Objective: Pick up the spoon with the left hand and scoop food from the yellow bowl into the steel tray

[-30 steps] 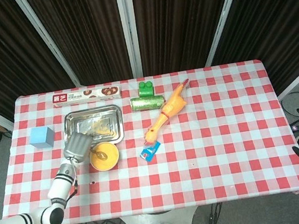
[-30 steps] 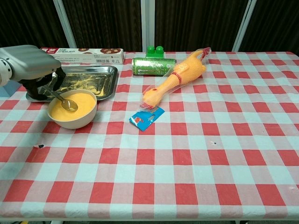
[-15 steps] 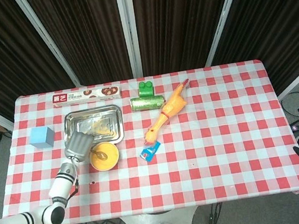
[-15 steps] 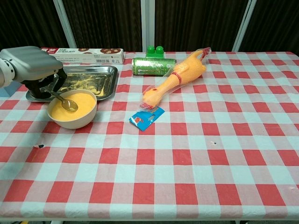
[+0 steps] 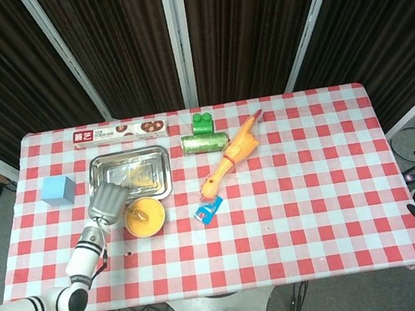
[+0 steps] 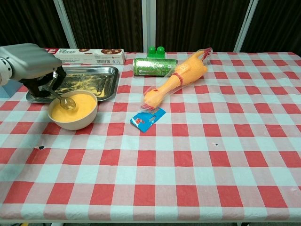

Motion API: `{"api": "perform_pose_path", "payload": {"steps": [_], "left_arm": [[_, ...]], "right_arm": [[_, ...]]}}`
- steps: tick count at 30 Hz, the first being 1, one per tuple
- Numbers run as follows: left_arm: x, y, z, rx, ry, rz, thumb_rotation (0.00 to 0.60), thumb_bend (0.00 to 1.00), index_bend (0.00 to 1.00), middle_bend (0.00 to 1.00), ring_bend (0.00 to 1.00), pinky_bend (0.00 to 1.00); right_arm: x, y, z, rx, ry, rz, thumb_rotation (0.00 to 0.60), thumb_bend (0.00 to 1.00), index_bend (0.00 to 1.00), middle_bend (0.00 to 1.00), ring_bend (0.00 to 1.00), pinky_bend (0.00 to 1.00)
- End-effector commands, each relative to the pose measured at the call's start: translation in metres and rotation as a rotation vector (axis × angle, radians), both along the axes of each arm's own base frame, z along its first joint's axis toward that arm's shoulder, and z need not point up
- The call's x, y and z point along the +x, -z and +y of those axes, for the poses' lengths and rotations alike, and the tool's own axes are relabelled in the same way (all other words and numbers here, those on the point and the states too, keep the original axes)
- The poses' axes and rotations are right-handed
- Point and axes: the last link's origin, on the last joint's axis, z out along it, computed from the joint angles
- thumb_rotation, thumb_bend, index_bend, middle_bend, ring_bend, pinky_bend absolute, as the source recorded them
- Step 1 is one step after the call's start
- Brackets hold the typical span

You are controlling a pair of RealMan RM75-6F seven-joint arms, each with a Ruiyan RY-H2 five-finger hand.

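Here, left robot hand [image 6: 29, 63] pinches spoon [image 6: 65, 100], bowl end over yellow bowl [image 6: 73, 110] near bench's left edge. Advice: lift level, carry slowly to steel tray [image 6: 106, 84] just behind, tip there. Right robot hand off the table.

Left hand [image 6: 29, 62]: grey shell, dark fingers [image 6: 37, 87]; white arm, black bands.
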Motion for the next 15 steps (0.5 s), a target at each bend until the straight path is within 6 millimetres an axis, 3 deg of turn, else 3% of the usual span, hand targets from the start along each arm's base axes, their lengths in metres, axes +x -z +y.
{"api": "perform_pose_path", "payload": {"steps": [1, 9, 15], "left_arm": [[0.007, -0.007, 0.0, 0.042, 0.046, 0.047, 0.6, 0.39, 0.64, 0.9, 0.87, 0.94], [0.028, 0.0, 0.001, 0.162, 0.127, 0.244, 0.6, 0.4, 0.67, 0.9, 0.87, 0.94], [0.027, 0.012, -0.005, 0.243, 0.176, 0.376, 0.6, 0.4, 0.69, 0.91, 0.89, 0.95]], "right_arm": [[0.0, 0.0, 0.0, 0.002, -0.002, 0.0, 0.6, 0.16, 0.0, 0.12, 0.0, 0.04], [-0.002, -0.001, 0.001, 0.0, 0.002, -0.005, 0.6, 0.16, 0.0, 0.12, 0.0, 0.04], [-0.004, -0.002, 0.002, -0.003, 0.007, -0.005, 0.6, 0.16, 0.0, 0.12, 0.0, 0.04]]}}
